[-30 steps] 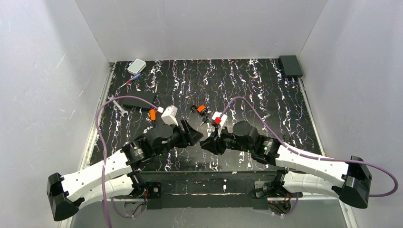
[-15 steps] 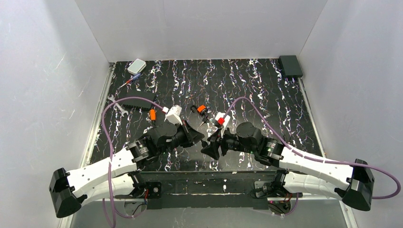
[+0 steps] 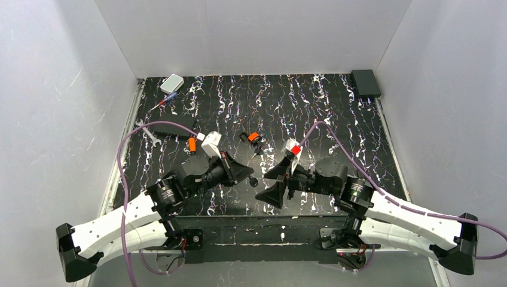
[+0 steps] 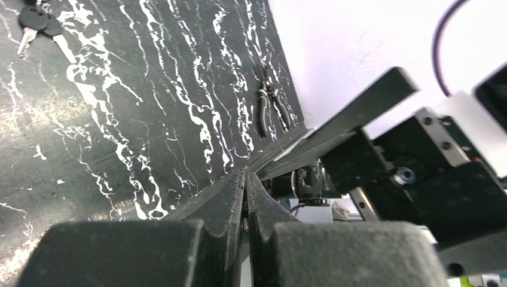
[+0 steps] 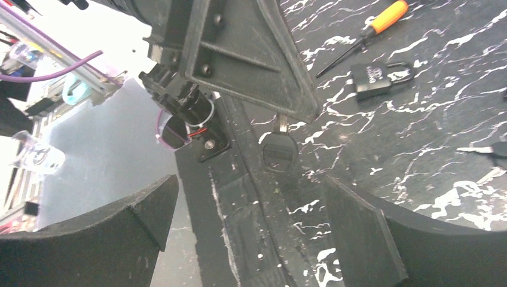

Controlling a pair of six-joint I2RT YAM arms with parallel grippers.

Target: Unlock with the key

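Key (image 5: 279,152) at centre of right wrist view over the desk's (image 5: 418,131) near edge, blade clamped in left claw (image 4: 246,179); right claw (image 3: 272,183), nose-to-nose with it a second ago, now drawn back rightward, fingers spread wide; padlock (image 5: 382,78) marking illegible.

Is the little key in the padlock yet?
No, the key hangs pinched in the left gripper, while the padlock lies apart on the table.
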